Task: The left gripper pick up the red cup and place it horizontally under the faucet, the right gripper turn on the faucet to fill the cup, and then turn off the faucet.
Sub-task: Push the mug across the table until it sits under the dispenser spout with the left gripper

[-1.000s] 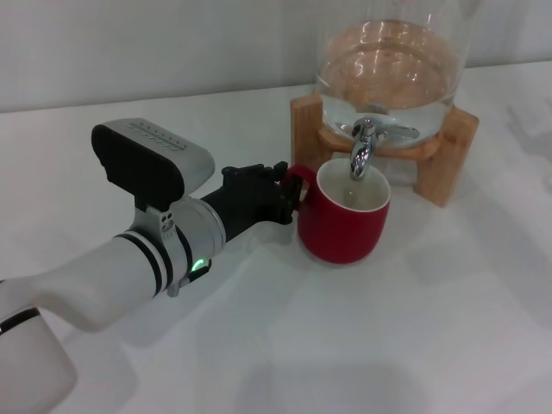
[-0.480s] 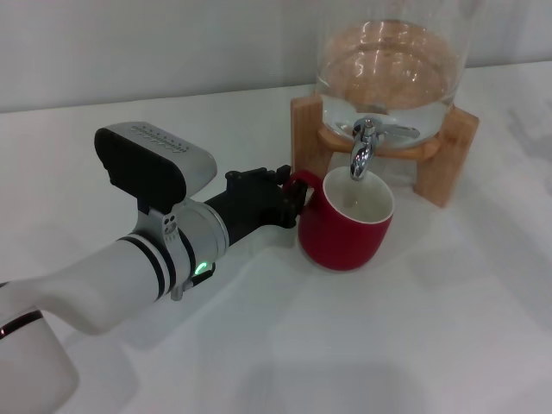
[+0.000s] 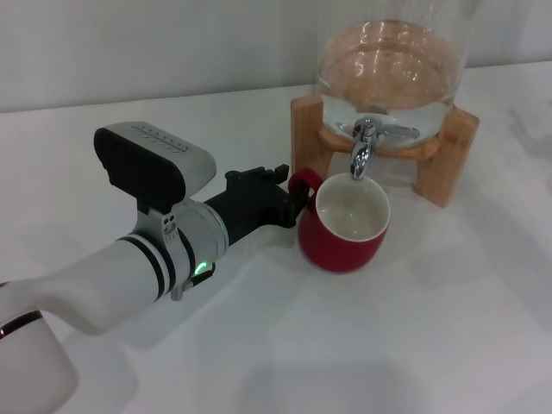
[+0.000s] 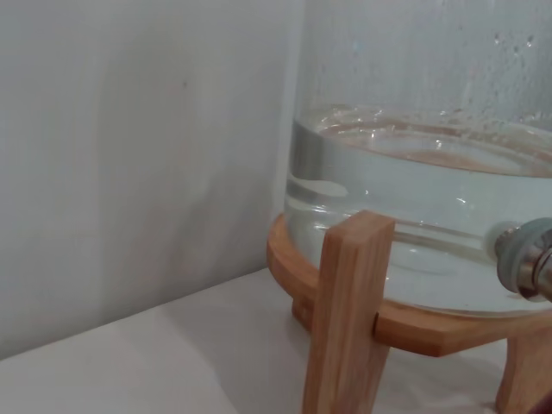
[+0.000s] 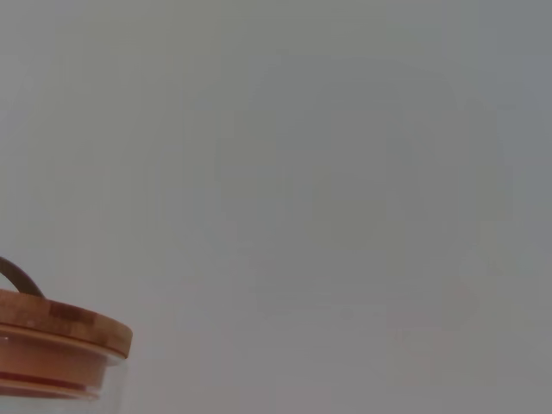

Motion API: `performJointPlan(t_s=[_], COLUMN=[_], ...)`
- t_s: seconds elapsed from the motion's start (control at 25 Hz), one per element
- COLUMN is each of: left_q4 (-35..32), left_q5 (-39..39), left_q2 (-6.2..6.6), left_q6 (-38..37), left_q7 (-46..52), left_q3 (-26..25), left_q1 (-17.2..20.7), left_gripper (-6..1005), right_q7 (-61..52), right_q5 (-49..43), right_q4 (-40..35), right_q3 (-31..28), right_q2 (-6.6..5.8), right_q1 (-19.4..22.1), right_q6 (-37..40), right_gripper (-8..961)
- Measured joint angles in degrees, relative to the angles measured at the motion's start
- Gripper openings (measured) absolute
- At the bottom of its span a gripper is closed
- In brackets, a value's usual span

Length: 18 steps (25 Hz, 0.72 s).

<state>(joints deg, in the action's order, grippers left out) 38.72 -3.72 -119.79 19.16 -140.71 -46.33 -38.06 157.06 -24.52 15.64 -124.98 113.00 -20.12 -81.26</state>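
White table, pale wall behind.

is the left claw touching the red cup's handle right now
Touching. In the head view the left claw is closed around the handle of the red cup, with no gap visible; the cup sits below the faucet.
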Motion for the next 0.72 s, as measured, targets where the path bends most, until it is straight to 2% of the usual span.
performJointPlan(t_s=[0.72], left_q4=[-0.2], left_q5=[-0.2], left_q2=[0.06], left_q6=[0.2], left_q7=[0.0], left_q3=[-0.2], left_q1=[0.3], left_gripper=[338], right_q7=[0.0], right_q5=[0.0], right_q4=[0.0], right_q3=[0.0], right_q2=[-0.02], right_q1=[0.0], right_q6=[0.2], right_gripper=[674])
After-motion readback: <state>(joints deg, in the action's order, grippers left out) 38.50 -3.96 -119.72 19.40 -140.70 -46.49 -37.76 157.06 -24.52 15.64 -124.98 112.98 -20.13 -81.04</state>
